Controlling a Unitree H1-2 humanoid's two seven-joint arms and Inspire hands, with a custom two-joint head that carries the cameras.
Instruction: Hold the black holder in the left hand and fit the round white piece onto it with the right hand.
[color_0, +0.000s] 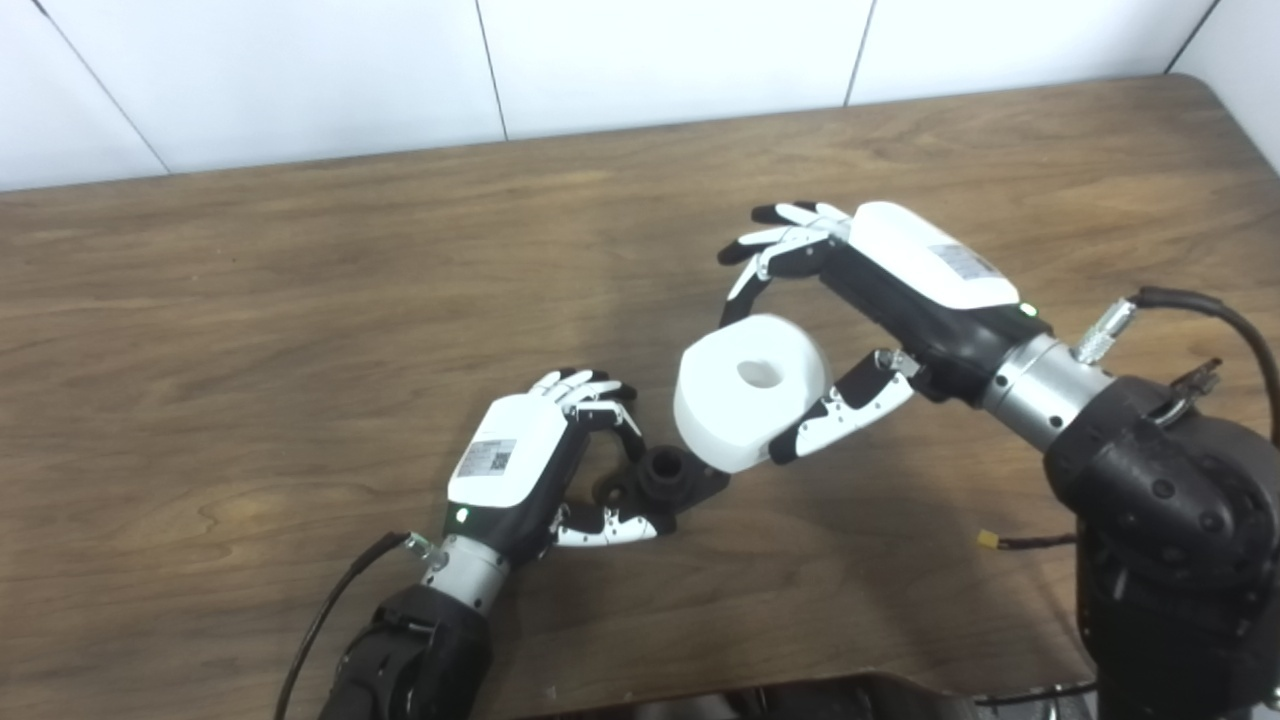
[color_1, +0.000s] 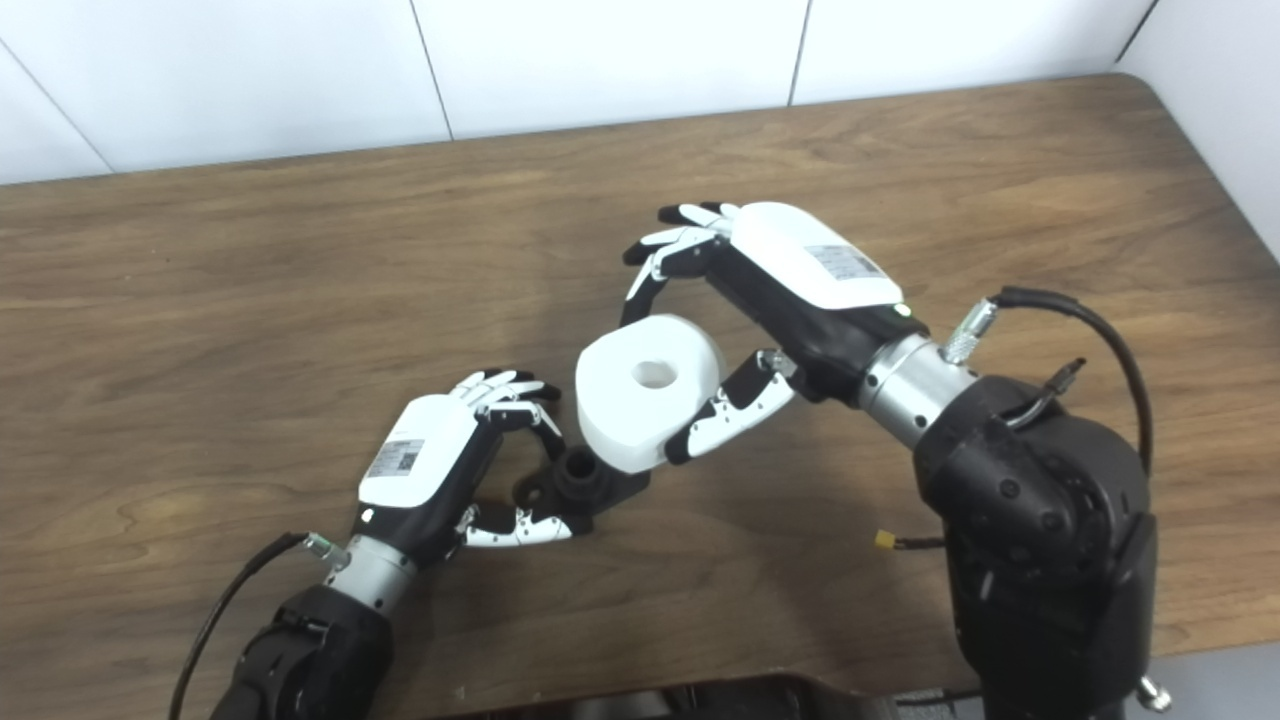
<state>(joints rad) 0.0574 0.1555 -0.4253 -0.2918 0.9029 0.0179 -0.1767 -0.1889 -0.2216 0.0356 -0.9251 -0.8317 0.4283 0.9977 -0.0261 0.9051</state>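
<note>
The black holder (color_0: 665, 478) rests on the wooden table (color_0: 250, 330), its short round post pointing up. My left hand (color_0: 545, 462) is shut on the black holder, fingers curled over its far side and thumb along its near edge. The round white piece (color_0: 750, 390) is a thick ring with a centre hole, held in the air just right of and above the holder. My right hand (color_0: 860, 300) is shut on the round white piece, fingers at its far rim and thumb (color_0: 840, 412) under its near side. In the right eye view the piece (color_1: 648, 388) overlaps the holder (color_1: 580, 478).
The table's front edge runs close below both arms. A loose cable with a yellow plug (color_0: 990, 540) hangs above the table from my right arm. A white tiled wall (color_0: 640, 60) stands behind the table's far edge.
</note>
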